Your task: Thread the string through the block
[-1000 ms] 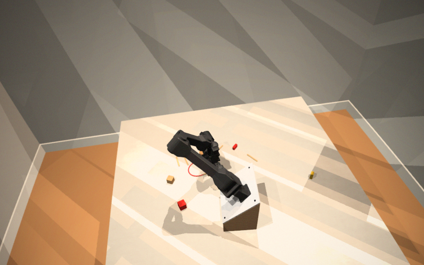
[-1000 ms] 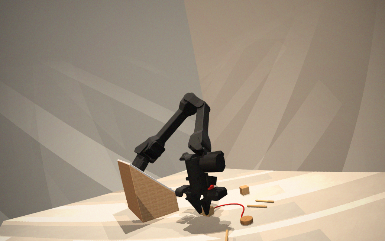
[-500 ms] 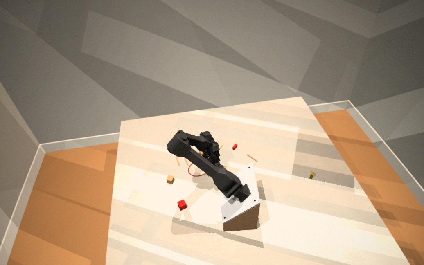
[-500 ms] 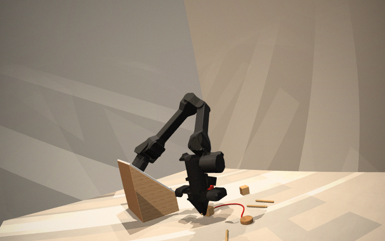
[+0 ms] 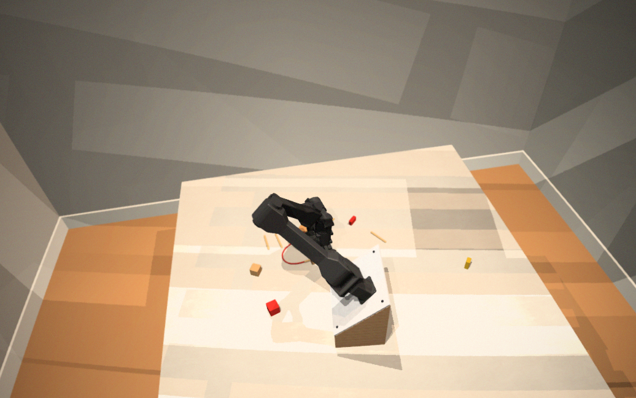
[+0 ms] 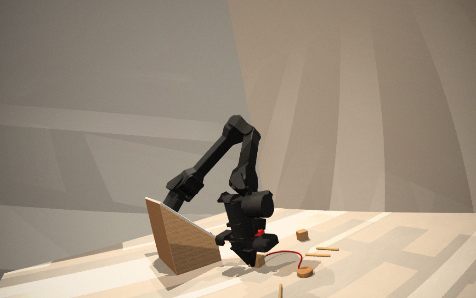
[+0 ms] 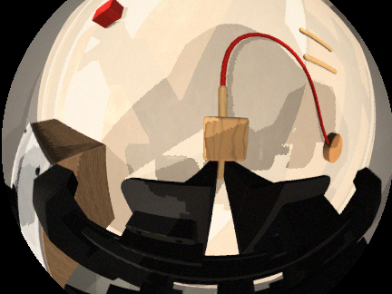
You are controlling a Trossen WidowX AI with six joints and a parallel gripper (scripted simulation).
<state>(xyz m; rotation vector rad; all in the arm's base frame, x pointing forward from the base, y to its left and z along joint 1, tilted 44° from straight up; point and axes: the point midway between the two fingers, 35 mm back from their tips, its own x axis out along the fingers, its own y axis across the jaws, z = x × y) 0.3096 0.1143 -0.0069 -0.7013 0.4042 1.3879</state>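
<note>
The small wooden block stands on the table, mostly hidden under the arm in the top view. The wooden stick runs through its hole; its string end shows on the far side in the wrist view and its front tip on the near side. The red string arcs from the stick's rear end to the round button. My gripper is shut on the stick's front tip, low at the table, close beside the block. Its fingertips are hidden in the top view.
Two loose sticks lie beyond the button; another stick lies nearer the exterior camera. A wooden cube, a red cube, a small red piece and a yellow piece lie around. The arm's wedge base stands nearby.
</note>
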